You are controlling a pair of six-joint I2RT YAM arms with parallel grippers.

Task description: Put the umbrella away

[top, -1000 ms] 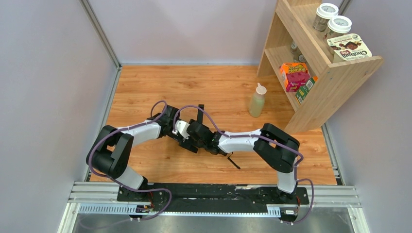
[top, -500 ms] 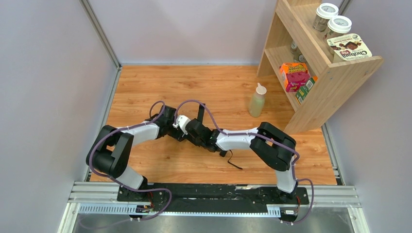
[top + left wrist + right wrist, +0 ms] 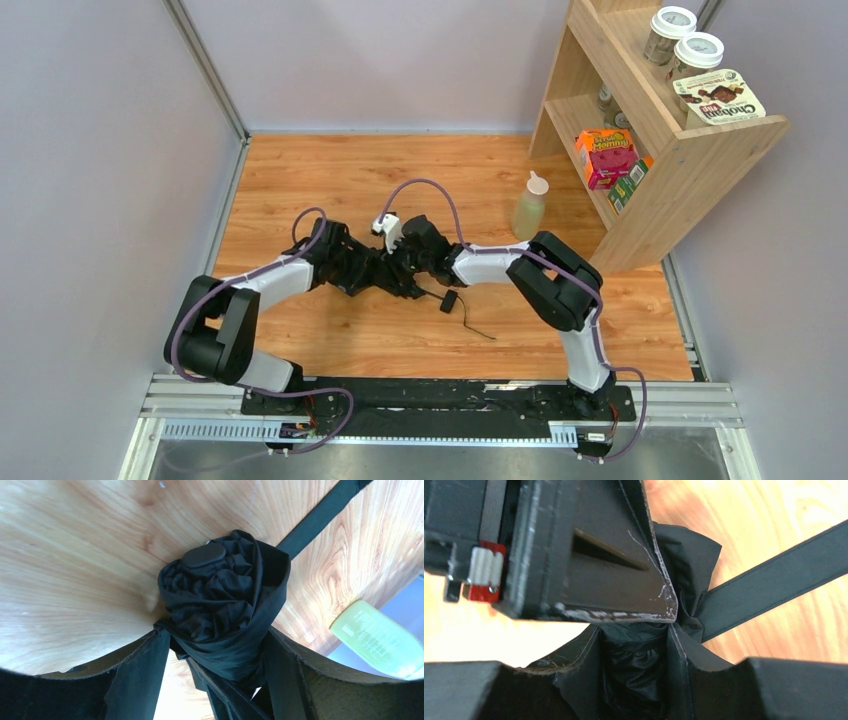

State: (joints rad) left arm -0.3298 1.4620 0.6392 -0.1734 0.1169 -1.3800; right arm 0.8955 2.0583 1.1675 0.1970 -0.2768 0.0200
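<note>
arms stretch low and meet mid-table, left gripper (image 3: 215, 680) and right gripper (image 3: 634, 670) both clamping the umbrella (image 3: 225, 610).

One umbrella (image 3: 398, 277) at table centre. Two grippers: left gripper (image 3: 375, 272), right gripper (image 3: 405, 262). One bottle (image 3: 529, 208) at two o'clock of them. One shelf (image 3: 655, 150) at the table's two o'clock, carrying two jars (image 3: 671, 27) and three boxes (image 3: 607, 156).

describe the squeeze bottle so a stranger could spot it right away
Find the wooden shelf unit at the table's far right. Just left of its foot, the squeeze bottle stands upright on the tabletop: translucent pale green with a white nozzle cap, the only thing standing alone there.
</note>
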